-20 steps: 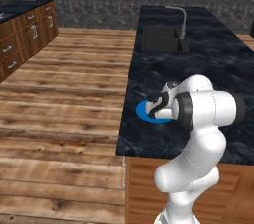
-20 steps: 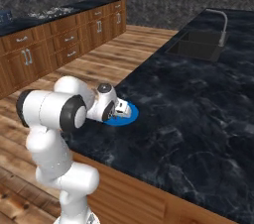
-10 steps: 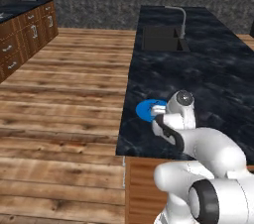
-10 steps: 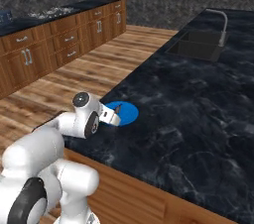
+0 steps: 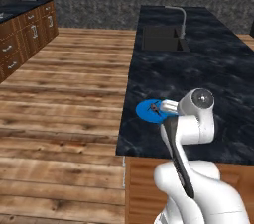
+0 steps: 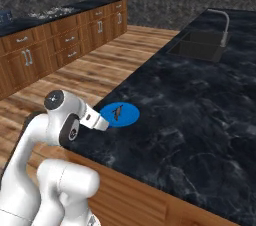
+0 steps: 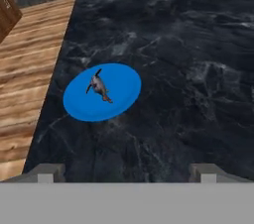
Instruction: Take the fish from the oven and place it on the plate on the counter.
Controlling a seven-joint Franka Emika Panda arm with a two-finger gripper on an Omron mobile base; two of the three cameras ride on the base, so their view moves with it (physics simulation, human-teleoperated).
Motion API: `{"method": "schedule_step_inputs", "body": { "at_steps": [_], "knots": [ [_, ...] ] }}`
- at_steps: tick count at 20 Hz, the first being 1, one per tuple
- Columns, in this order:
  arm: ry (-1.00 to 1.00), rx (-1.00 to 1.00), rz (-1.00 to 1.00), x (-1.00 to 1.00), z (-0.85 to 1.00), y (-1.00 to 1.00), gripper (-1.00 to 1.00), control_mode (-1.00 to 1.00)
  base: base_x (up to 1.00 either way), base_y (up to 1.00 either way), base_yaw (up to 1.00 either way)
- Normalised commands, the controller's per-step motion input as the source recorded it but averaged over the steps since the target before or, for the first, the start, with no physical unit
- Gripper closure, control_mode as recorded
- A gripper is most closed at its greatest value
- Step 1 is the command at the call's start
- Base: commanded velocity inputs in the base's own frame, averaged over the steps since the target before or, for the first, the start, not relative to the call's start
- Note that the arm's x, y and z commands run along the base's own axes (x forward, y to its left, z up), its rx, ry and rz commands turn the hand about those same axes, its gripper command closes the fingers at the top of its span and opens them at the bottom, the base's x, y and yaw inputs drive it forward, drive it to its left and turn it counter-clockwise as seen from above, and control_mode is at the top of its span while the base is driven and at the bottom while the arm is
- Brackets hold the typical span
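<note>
Bright blue, the round plate (image 7: 102,92) sits flat on the black marbled counter (image 7: 198,59), close to its wooden-floor edge. The small greyish fish (image 7: 99,86) lies on the plate, slightly toward ten o'clock of its centre in the hand view, fully inside the rim. The gripper (image 7: 127,172) hangs above and back from the plate, toward the plate's five o'clock, with its fingers spread wide and nothing between them. In the right base view the fish (image 6: 118,112) rests on the plate (image 6: 130,118) just beyond the arm's wrist. Judged from this, the placing looks done; only pulling the arm away seems left.
</note>
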Motion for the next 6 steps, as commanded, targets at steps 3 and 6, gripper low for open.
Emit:
{"method": "schedule_step_inputs", "body": {
  "at_steps": [3,6],
  "knots": [
    [0.25,0.21,-0.09,-0.89,1.0,-0.08,-1.0,-1.0,0.0,0.0,0.0],
    [0.28,0.23,-0.02,-0.83,1.0,-0.15,-1.0,-1.0,0.0,0.0,0.0]
  ]
}}
